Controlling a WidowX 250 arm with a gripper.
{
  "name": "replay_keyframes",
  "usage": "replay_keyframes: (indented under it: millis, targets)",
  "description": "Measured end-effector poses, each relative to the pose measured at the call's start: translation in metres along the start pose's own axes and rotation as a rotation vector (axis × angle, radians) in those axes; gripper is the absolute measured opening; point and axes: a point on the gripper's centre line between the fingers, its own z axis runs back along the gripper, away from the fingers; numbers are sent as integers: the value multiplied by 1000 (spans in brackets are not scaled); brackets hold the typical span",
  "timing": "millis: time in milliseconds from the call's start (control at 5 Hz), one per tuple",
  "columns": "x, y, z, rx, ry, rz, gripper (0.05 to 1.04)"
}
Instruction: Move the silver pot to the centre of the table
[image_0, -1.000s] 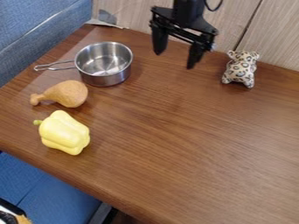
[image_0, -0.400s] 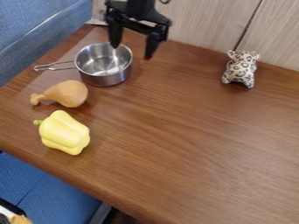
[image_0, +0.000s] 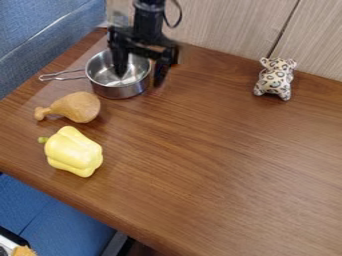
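The round silver metal pot (image_0: 119, 84) sits upright at the table's (image_0: 200, 165) upper left, its long wire handle pointing left. The black two-finger gripper (image_0: 141, 79) stands wide open, holding nothing, one finger seemingly inside the rim.

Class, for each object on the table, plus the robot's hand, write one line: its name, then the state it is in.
Silver pot: upright, uncovered
Hand: open, fingers apart, at the pot's rim
Toy drumstick: lying on its side
Yellow pepper: whole, lying on its side
Spotted toy animal: upright
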Motion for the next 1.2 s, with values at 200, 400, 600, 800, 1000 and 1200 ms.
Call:
replay_keyframes:
  millis: [200,400,600,800,1000,1200]
  targets:
    - [4,-6,-8,-24,8,-17,949]
    - [8,-5,-8,-15,-17,-9,660]
    - [8,-4,-9,-8,-21,-5,354]
    - [7,-5,-9,-2,-15,-10,147]
    - [6,-6,-8,8,-7,-16,81]
    - [10,-6,-1,19,-18,-23,79]
